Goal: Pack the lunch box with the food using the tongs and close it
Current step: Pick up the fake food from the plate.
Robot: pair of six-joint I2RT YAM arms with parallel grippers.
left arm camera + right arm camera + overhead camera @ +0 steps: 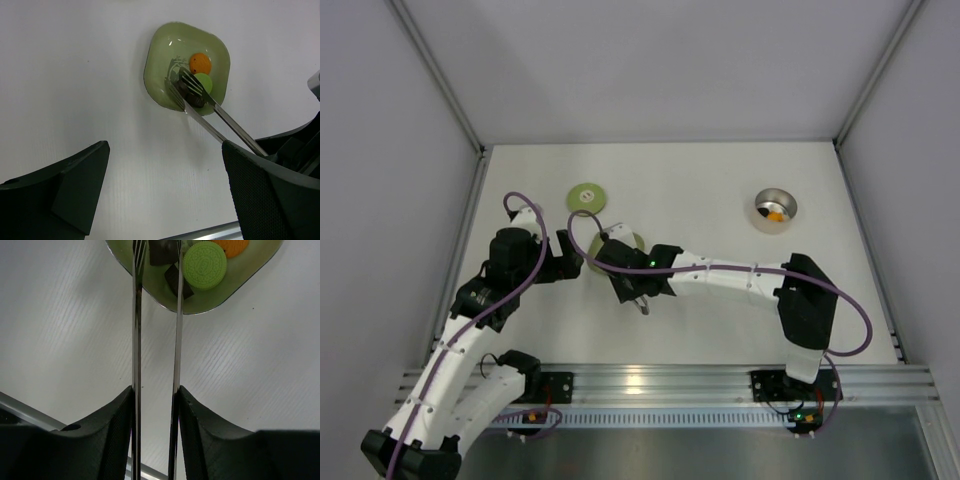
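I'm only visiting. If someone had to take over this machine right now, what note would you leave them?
Left gripper: open, empty, near the plate.
Right gripper: shut on the tongs; their tips straddle a dark piece on the plate.
Also on the plate: an orange piece and a green cookie.
Lunch box: far right, open, some food already inside.
Lid: flat on the table, apart from the box.
Left to do: move the plate's pieces over, then put the lid on.
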